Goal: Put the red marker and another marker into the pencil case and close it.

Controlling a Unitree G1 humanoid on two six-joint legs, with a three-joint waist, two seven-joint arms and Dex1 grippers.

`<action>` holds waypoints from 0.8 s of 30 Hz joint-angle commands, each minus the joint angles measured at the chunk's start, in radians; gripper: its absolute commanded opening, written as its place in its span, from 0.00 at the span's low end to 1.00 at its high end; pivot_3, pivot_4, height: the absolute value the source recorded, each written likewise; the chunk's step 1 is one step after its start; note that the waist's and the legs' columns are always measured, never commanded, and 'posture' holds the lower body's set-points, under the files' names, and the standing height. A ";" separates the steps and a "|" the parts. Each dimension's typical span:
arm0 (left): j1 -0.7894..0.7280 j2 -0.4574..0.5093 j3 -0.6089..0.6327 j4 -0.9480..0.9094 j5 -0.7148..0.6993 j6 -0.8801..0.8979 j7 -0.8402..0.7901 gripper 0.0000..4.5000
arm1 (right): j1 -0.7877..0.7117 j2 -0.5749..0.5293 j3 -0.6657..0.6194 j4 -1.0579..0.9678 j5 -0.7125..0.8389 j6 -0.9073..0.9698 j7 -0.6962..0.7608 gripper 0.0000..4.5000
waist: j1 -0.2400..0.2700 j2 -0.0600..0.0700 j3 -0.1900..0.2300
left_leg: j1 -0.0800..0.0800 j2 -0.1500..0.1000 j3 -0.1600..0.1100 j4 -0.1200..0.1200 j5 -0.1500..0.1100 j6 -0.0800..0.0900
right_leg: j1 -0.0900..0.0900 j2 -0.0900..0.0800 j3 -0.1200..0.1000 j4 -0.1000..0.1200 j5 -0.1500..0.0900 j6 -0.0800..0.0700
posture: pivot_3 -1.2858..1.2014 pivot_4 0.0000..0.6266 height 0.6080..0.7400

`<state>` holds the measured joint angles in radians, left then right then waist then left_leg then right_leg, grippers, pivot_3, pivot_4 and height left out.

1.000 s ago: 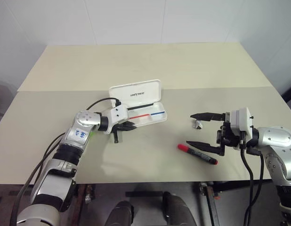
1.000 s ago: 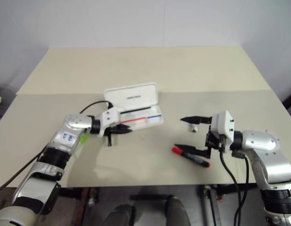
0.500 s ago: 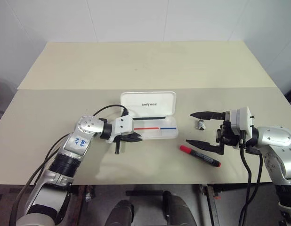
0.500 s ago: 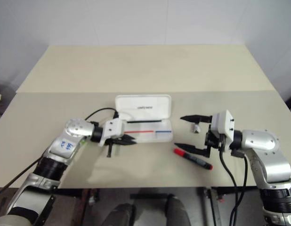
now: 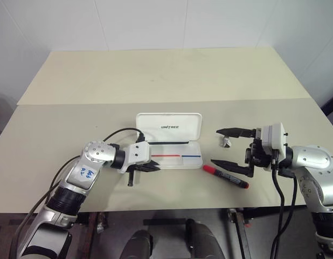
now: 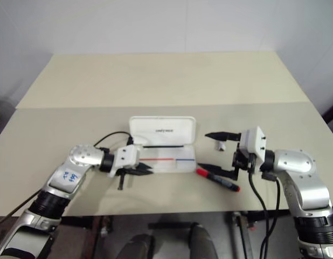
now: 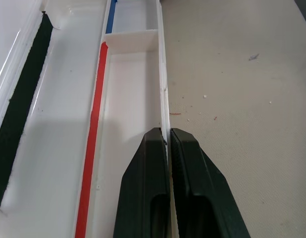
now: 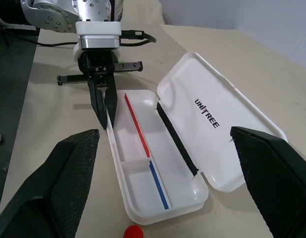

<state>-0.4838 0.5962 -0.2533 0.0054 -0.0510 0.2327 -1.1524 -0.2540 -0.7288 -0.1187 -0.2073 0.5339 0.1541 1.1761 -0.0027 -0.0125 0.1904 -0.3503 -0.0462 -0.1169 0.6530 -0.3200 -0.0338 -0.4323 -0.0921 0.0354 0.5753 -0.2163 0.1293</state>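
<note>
The white pencil case (image 5: 169, 128) lies open at mid-table, lid laid back and red and blue stripes showing in its tray (image 8: 143, 163). My left gripper (image 5: 157, 168) is shut on the tray's near wall at its left end; the left wrist view shows the thin wall pinched between the black fingers (image 7: 145, 188). The red marker (image 5: 226, 176) lies flat on the table just right of the case. Above it my right gripper (image 5: 227, 147) hovers wide open, with nothing between its fingers. Another marker is out of view.
A small pale object (image 5: 227, 142) sits on the table below the right gripper's far fingertip. The beige table (image 5: 155, 75) has a seam across its middle, with white walls behind it. A black cable (image 5: 120, 132) loops from the left wrist.
My left gripper has pulled the case toward me and to the right, turning it square to the table's edge. The right gripper and the red marker have stayed put.
</note>
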 commanded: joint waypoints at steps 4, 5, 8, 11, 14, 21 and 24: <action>0.015 -0.026 0.006 -0.029 -0.041 0.089 0.038 0.26 | -0.001 0.006 0.002 -0.040 0.004 -0.008 -0.012 1.00 | 0.001 0.000 0.000 | 0.000 0.000 0.000 0.001 0.000 0.000 | 0.000 0.000 0.000 0.000 0.000 0.000 | 0.52 0.24 1.00; 0.014 -0.033 0.007 -0.027 -0.044 0.089 0.045 0.34 | -0.002 0.006 0.003 -0.040 0.004 -0.008 -0.012 1.00 | 0.002 0.000 0.000 | 0.000 0.000 0.000 0.001 0.000 0.000 | 0.000 0.000 0.000 0.000 0.000 0.000 | 0.52 0.24 1.00; 0.012 -0.055 0.015 -0.028 -0.079 0.083 0.033 0.56 | -0.009 0.006 0.005 -0.035 0.003 -0.006 -0.016 1.00 | 0.002 0.000 0.000 | 0.000 0.000 0.000 0.001 0.000 0.000 | 0.000 0.000 0.000 0.000 0.000 0.000 | 0.52 0.24 1.00; 0.014 -0.061 0.018 -0.034 -0.102 0.073 0.018 0.79 | -0.013 0.006 0.007 -0.031 0.001 -0.007 -0.018 1.00 | 0.003 0.000 0.000 | 0.000 0.000 0.000 0.001 0.000 0.000 | 0.000 0.000 0.000 0.000 0.000 0.000 | 0.52 0.24 1.00; 0.027 -0.072 0.026 -0.032 -0.129 0.054 0.015 0.99 | -0.016 0.010 0.010 -0.031 0.001 -0.005 -0.023 1.00 | 0.003 0.000 0.000 | 0.000 0.000 0.000 0.001 0.000 0.000 | 0.000 -0.001 0.000 0.000 0.000 0.000 | 0.52 0.24 1.00; 0.064 -0.107 0.084 0.045 -0.175 -0.080 0.013 0.99 | 0.003 0.008 0.002 -0.036 0.007 0.004 -0.039 1.00 | 0.001 0.000 0.000 | 0.000 0.000 0.000 0.001 0.000 0.000 | 0.000 0.000 0.000 0.000 0.000 0.000 | 0.52 0.24 1.00; 0.064 -0.109 0.093 0.063 -0.183 -0.114 0.009 0.99 | 0.015 0.000 -0.004 -0.037 0.006 0.009 -0.045 1.00 | 0.002 0.000 0.000 | 0.000 0.000 0.000 0.001 0.000 0.000 | 0.000 0.000 0.000 0.000 0.000 0.000 | 0.52 0.24 1.00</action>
<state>-0.4211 0.4852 -0.1860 0.0627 -0.2075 0.1503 -1.1376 -0.2438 -0.7183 -0.0946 -0.2143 0.5298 0.1599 1.1376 -0.0004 -0.0125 0.1904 -0.3505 -0.0465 -0.1167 0.6541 -0.3199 -0.0341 -0.4323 -0.0925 0.0358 0.5754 -0.2162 0.1294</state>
